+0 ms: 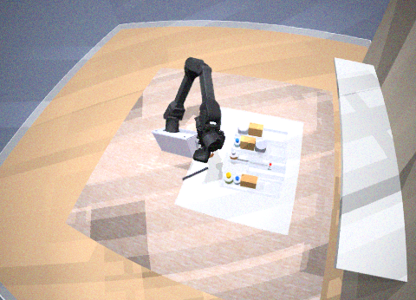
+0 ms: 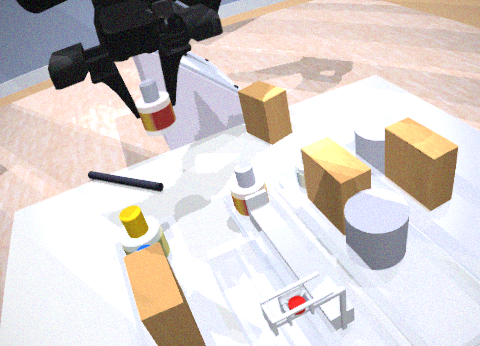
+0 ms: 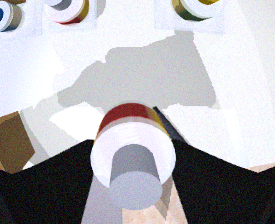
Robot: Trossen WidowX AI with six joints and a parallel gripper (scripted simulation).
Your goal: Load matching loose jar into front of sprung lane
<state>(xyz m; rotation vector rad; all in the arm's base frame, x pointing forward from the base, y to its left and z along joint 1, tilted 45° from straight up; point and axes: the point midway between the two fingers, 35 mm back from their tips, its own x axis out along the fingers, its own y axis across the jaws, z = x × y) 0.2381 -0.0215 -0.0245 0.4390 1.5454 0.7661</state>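
Note:
My gripper (image 2: 156, 110) (image 3: 132, 147) is shut on a white jar (image 2: 159, 117) (image 3: 132, 111) with a grey cap and a red and yellow label. The jar is upright, held in the air above the front of the white board. A jar (image 2: 244, 190) (image 3: 68, 12) (image 1: 233, 156) with the same grey cap and a red and yellow label stands at the front of the sprung lane. The grey pusher plate (image 2: 257, 199) is behind it, with a long grey bar and a red dot (image 2: 297, 304) (image 1: 270, 164) farther back. The low front stop is too faint to make out.
A yellow-capped jar (image 2: 132, 221) (image 1: 228, 177) (image 3: 200, 9) stands in a side lane. Wooden blocks (image 2: 267, 113) (image 2: 335, 173) (image 2: 422, 161) (image 2: 162, 298) and grey cylinders (image 2: 377, 231) (image 2: 369, 142) stand around. A black rod (image 2: 125, 181) (image 1: 195, 173) lies near the board's front edge.

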